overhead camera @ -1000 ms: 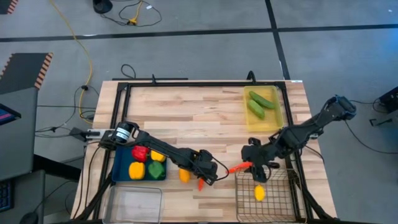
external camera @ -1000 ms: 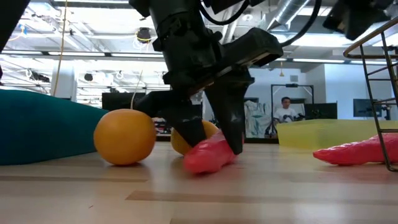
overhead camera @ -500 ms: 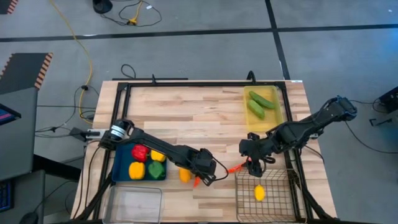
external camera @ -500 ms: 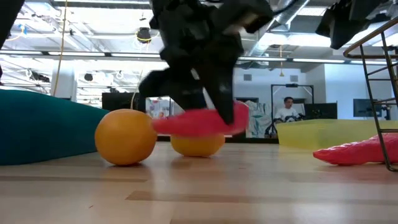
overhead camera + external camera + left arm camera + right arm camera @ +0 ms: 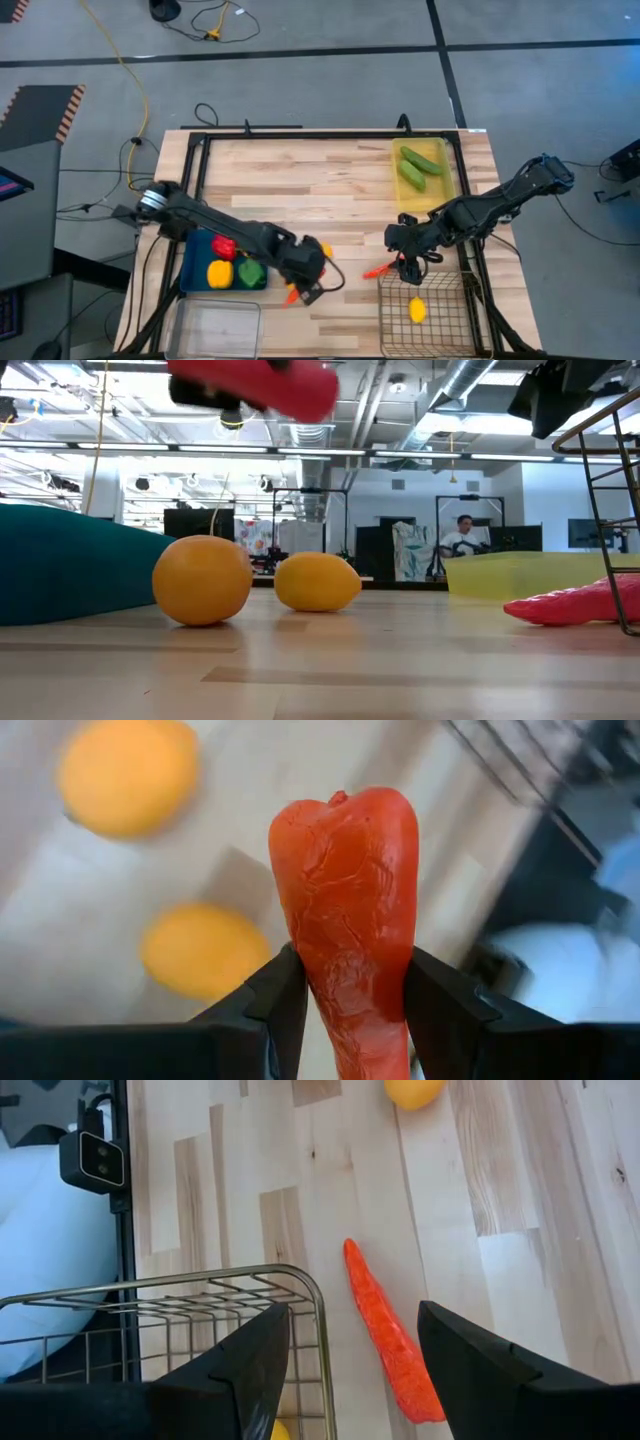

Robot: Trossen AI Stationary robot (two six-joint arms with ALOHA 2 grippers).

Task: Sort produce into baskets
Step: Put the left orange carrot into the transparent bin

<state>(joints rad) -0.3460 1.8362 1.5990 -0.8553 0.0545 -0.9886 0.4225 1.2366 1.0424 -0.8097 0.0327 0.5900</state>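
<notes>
One orange-red toy carrot (image 5: 348,920) is clenched between the left gripper (image 5: 300,290)'s fingers, lifted at lower centre of the high view, beside the blue tray (image 5: 193,272). It could slip if swung fast. The right gripper (image 5: 345,1365), spread empty, hovers over another carrot (image 5: 390,1340) beside the wire mesh basket (image 5: 170,1295).

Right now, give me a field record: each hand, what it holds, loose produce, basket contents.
left hand: shut on orange-red toy carrot, lifted off the wooden table
right hand: open, above second orange-red carrot beside wire mesh basket
loose: one orange, one lemon
wire mesh basket: one lemon
translucent yellow tray: two green cucumbers
blue tray: bell peppers
</notes>
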